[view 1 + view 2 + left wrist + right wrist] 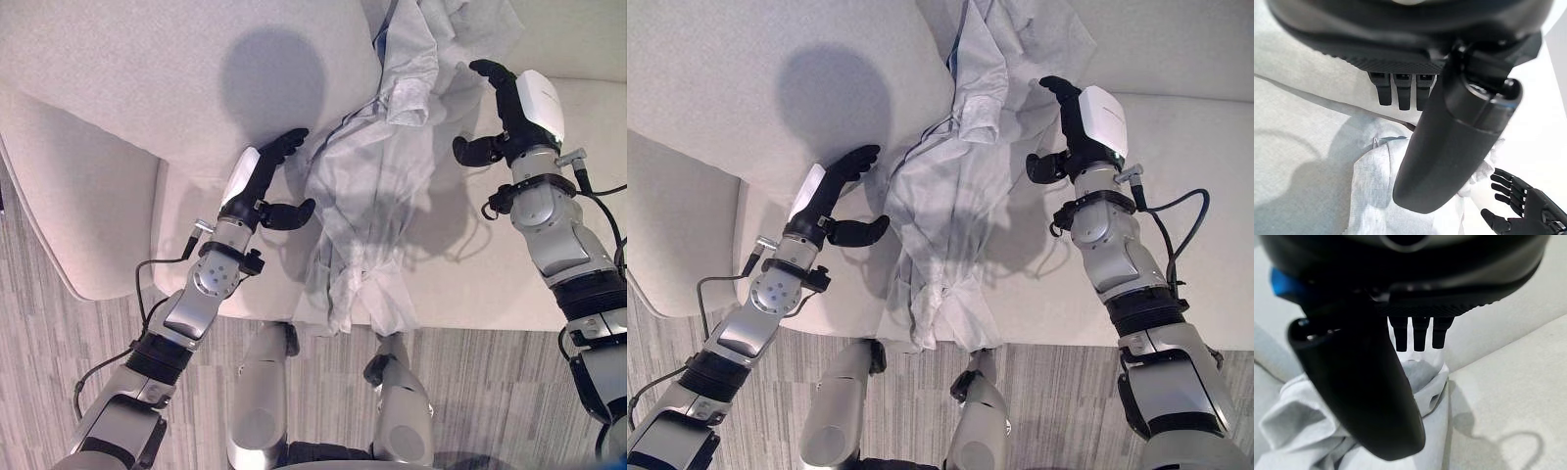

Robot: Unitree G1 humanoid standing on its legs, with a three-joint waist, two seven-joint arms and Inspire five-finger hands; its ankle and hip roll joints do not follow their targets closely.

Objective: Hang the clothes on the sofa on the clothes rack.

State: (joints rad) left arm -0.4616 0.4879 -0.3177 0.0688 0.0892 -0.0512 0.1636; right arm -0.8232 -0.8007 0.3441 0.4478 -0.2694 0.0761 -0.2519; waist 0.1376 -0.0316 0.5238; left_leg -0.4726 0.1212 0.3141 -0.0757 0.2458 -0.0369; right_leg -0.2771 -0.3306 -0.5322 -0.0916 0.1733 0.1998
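Pale crumpled garment (pixel 377 196) lying draped down the off-white sofa (pixel 118 88), from backrest at 12 o'clock over the seat edge toward 6 o'clock. Left hand (pixel 263 181) hovering just beside the cloth at its 9 o'clock, fingers (pixel 1400 90) extended, thumb spread, gripping nothing. Right hand (pixel 1080 122) hovering at the cloth's 3 o'clock near the upper folds, fingers (pixel 1418 335) straight, thumb apart, likewise holding nothing. Wood-patterned floor (pixel 490 392) showing at 6 o'clock.
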